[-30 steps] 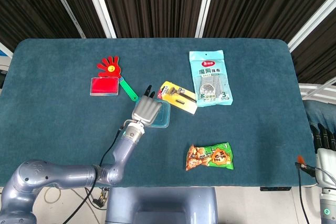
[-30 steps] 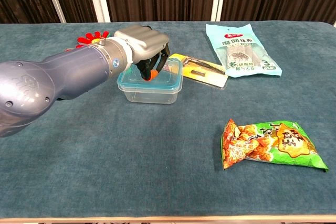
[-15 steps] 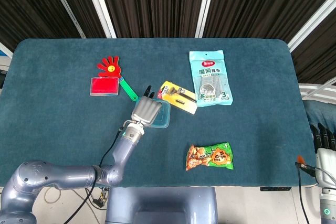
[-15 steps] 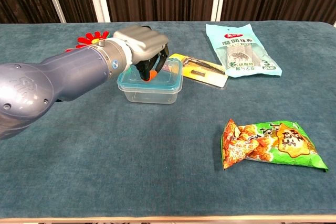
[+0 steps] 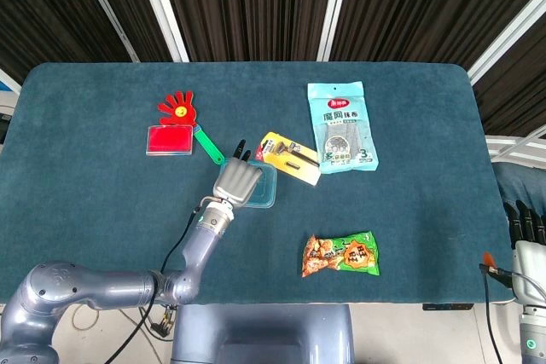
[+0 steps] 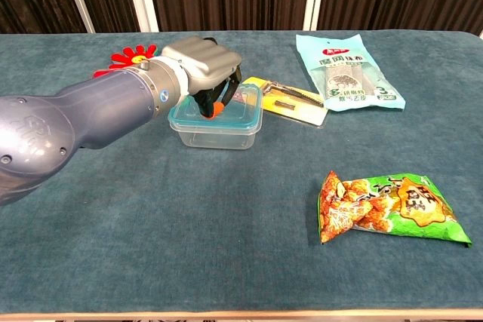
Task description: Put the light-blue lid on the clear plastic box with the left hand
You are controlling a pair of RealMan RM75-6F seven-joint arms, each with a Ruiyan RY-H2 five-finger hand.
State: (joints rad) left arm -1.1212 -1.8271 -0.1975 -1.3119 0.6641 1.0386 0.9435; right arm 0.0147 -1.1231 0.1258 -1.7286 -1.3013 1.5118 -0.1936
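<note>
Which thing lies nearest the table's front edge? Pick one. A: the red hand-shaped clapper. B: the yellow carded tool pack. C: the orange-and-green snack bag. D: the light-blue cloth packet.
C: the orange-and-green snack bag lies closest to the front edge of the table, well below the clear plastic box under the left hand in the head view.

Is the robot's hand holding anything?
Cannot tell. The left hand rests on the lid atop the box; any grip is hidden.
</note>
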